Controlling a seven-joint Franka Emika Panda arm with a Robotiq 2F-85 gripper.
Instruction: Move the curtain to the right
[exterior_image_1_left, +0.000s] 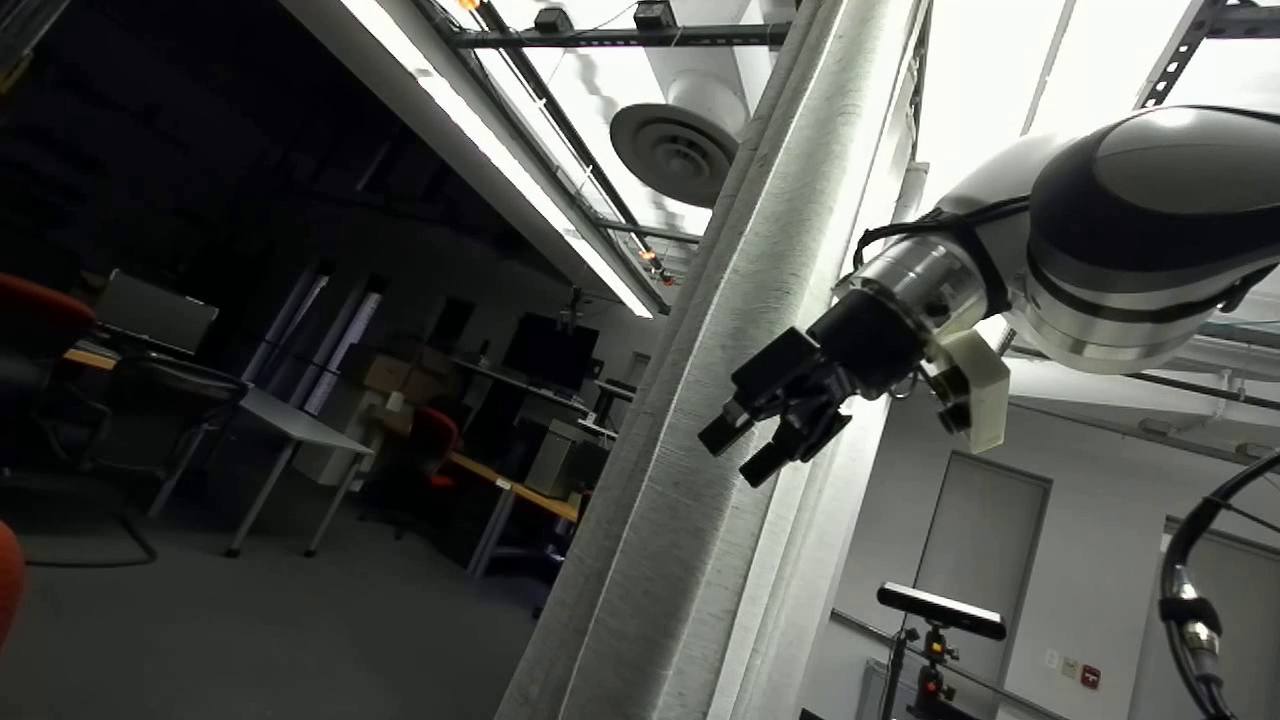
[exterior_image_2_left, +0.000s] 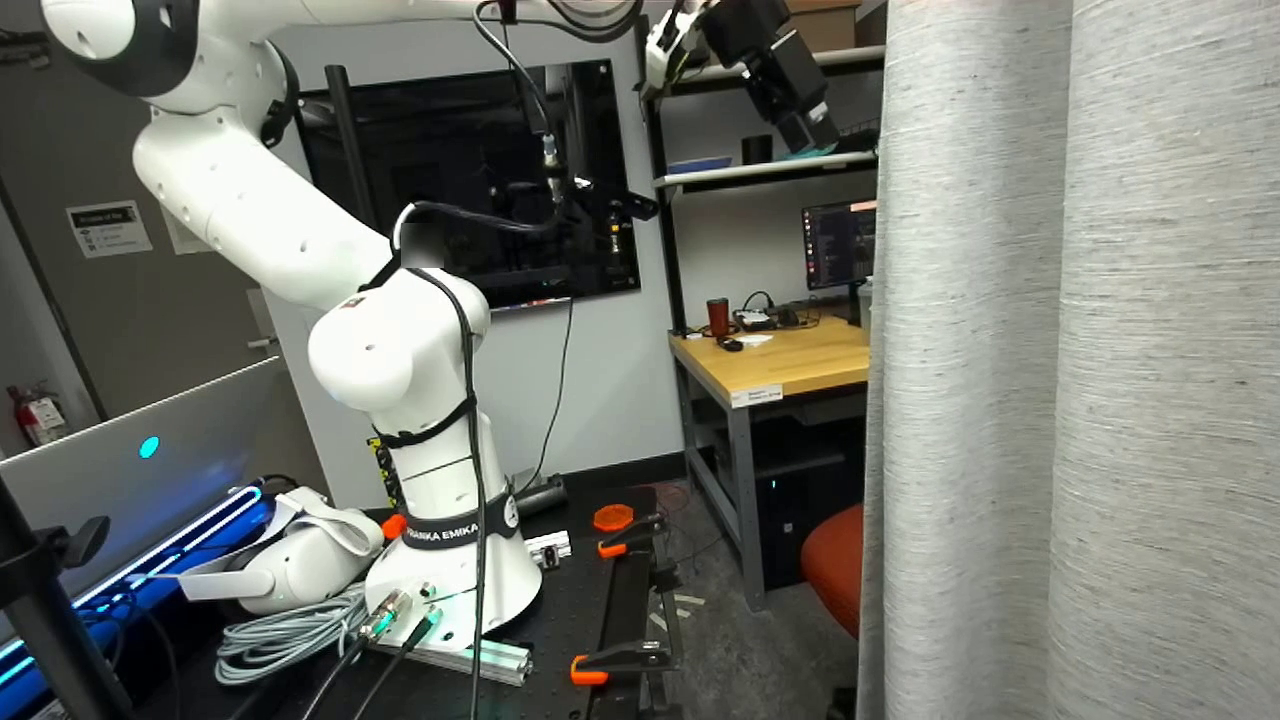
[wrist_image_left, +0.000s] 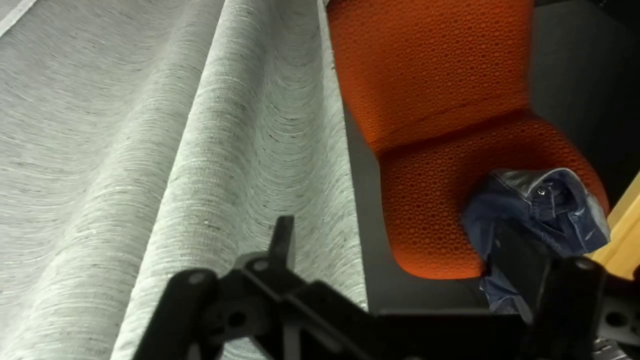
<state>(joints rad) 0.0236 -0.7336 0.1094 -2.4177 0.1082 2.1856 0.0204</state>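
The curtain (exterior_image_1_left: 690, 520) is a tall, light grey woven drape with long vertical folds, hanging at the right in an exterior view (exterior_image_2_left: 970, 350). It fills the left half of the wrist view (wrist_image_left: 200, 175), its free edge running down near the middle. My gripper (exterior_image_1_left: 745, 448) is open, with its two fingers apart and nothing held. In an exterior view the gripper (exterior_image_2_left: 810, 130) is left of the curtain edge. In the wrist view one finger overlaps the curtain and the other is right of its edge, so the edge appears between the fingers. I cannot tell whether they touch.
An orange chair (wrist_image_left: 430, 200) stands beside the curtain edge, below the gripper, with a person's denim-clad part or garment (wrist_image_left: 540, 210) on it. A wooden desk (exterior_image_2_left: 790, 355) and a shelf (exterior_image_2_left: 770, 172) stand behind. A camera on a stand (exterior_image_1_left: 940, 610) is below the arm.
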